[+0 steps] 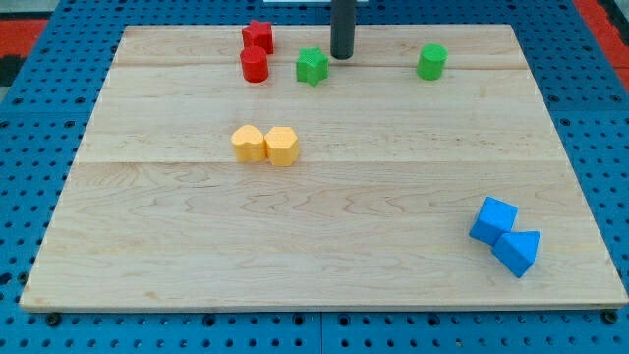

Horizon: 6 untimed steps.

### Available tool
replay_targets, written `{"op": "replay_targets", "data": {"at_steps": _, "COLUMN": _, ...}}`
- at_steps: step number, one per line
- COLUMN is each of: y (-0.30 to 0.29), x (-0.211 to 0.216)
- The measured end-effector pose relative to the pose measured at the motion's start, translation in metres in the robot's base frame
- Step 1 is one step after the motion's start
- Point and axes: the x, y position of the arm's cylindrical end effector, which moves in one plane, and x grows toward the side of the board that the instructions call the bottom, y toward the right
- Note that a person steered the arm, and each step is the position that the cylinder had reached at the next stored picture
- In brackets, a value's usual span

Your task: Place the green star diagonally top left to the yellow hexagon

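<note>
The green star [313, 66] sits near the view's top, left of centre on the wooden board [324, 246]. My tip [341, 56] is just to the star's upper right, a small gap away. The yellow hexagon [282, 146] lies lower down, left of centre, touching a second yellow block [249, 143] on its left. The star stands above and slightly right of the hexagon.
Two red blocks, one [258, 36] above the other [255, 65], stand left of the star. A green cylinder [431, 61] is at the top right. Two blue blocks, one [492, 219] beside the other [518, 251], touch at the bottom right. A blue pegboard surrounds the board.
</note>
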Motion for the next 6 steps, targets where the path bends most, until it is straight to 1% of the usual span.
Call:
{"op": "replay_targets", "data": {"at_steps": 1, "y": -0.058, "x": 0.026}}
{"op": "replay_targets", "data": {"at_steps": 2, "y": -0.068, "x": 0.060}}
{"op": "replay_targets", "data": {"at_steps": 3, "y": -0.056, "x": 0.061}}
{"op": "replay_targets", "data": {"at_steps": 4, "y": -0.022, "x": 0.068}}
{"op": "replay_targets", "data": {"at_steps": 5, "y": -0.060, "x": 0.095}}
{"op": "replay_targets", "data": {"at_steps": 6, "y": -0.060, "x": 0.124}}
